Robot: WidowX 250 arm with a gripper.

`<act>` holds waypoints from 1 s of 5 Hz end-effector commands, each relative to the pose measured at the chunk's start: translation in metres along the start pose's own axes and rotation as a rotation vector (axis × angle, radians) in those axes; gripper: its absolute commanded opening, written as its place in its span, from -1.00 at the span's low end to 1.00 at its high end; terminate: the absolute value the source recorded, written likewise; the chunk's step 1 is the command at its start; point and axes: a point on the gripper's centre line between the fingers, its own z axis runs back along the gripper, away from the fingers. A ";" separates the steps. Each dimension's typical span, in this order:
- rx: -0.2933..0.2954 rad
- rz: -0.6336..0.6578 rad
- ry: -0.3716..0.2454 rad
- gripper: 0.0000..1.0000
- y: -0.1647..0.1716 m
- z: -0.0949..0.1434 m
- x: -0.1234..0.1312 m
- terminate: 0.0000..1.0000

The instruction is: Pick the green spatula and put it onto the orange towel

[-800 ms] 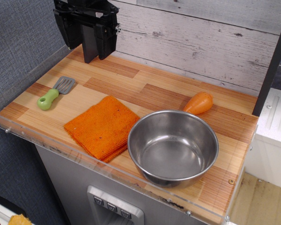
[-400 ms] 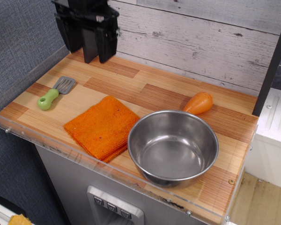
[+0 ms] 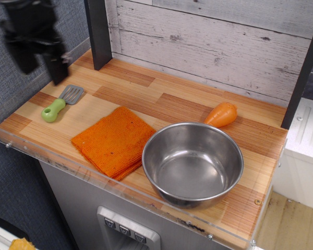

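- Gripper (image 3: 41,65): you have it at the far left, hanging above the bench's left edge. It is motion-blurred; two dark fingers point down with a gap between them, so the jaws read as apart and holding nothing. It hangs above the spatula and does not touch it.
- Green spatula (image 3: 61,102): flat on the bench near the left edge, green handle toward the front-left corner, grey slotted blade toward the back.
- Orange towel (image 3: 113,140): folded square, front-left of centre, just right of the spatula and apart from it.
- Steel bowl (image 3: 193,163): upright near the front edge, its rim touching or overlapping the towel's right corner.
- Orange carrot toy (image 3: 221,114): behind the bowl, toward the back-right.
- Bench (image 3: 161,101): wood-striped top.
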 end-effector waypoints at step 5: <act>0.074 0.089 0.021 1.00 0.039 -0.051 0.013 -1.00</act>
